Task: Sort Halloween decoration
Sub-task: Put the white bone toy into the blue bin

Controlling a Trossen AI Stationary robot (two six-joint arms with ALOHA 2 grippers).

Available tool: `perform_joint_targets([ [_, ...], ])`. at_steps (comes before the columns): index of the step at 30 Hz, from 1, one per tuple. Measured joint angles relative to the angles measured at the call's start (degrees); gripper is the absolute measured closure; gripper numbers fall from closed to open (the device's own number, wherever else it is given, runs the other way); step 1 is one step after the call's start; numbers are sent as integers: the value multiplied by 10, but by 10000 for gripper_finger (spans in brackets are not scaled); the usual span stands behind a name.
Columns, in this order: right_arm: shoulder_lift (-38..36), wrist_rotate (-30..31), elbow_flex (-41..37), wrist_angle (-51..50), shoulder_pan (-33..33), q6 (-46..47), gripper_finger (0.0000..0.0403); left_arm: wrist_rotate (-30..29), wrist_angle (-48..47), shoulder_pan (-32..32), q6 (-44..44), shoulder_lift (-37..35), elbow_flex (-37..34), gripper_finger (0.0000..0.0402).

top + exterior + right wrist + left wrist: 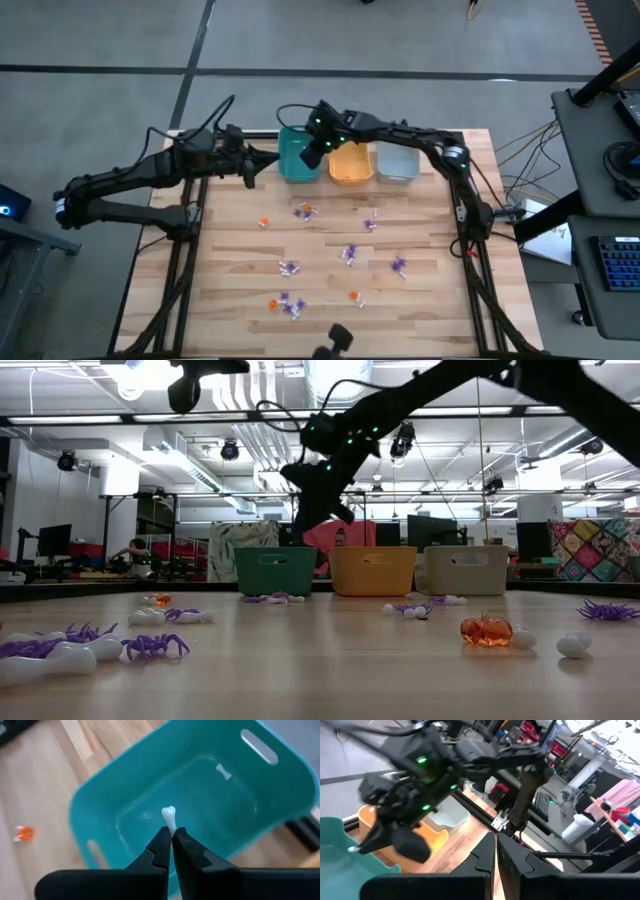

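Between my right gripper's (171, 837) clenched fingers sits a small white bone (169, 818), pinched by one end with its knobbed tip poking out past the fingertips. Directly under it lies the teal bin (125, 785), and on that bin's floor rests a second white bone (223, 771), well apart from the one I grasp. From above, that gripper (313, 152) hangs over the teal bin (295, 165) at the back of the worktop (430, 300).

My left gripper (496, 851) is clamped shut on nothing, fingers pressed flat together. It waits at the worktop's back left, just beside the teal bin (340, 855), its tip (265, 157) pointing toward the bin row.

Next along the back edge stand the orange bin (350, 165) and then the grey bin (398, 163), all three side by side and touching or nearly so.

Across the open planks the Halloween decoration lies scattered and unsorted: purple spiders (349, 254), an orange pumpkin (264, 222), white pieces (289, 267) and a mixed cluster (289, 304) toward the front. At worktop height, a purple spider (155, 646) and a white piece (60, 656) lie nearest the camera, an orange pumpkin (486, 631) sits to the other side, and more trinkets trail off toward the bins.

Beyond the worktop, a pink cloth (340, 540) shows behind the bins.
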Motion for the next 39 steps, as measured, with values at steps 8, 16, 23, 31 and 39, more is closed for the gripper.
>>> perform_joint_targets([
  [8,85,4,124,-51,-1,-52,394,-13,-9,0,0,-9,0,402],
  [16,107,5,155,-60,-1,-33,391,-15,-60,0,0,-10,0,402],
  [23,107,3,156,-62,-1,-18,358,-35,-97,1,0,-9,0,402],
  [31,94,2,156,-72,-1,-3,334,-47,-124,1,0,-8,0,402],
  [39,15,-1,157,-184,9,-7,333,-47,-151,1,0,-8,0,402],
])
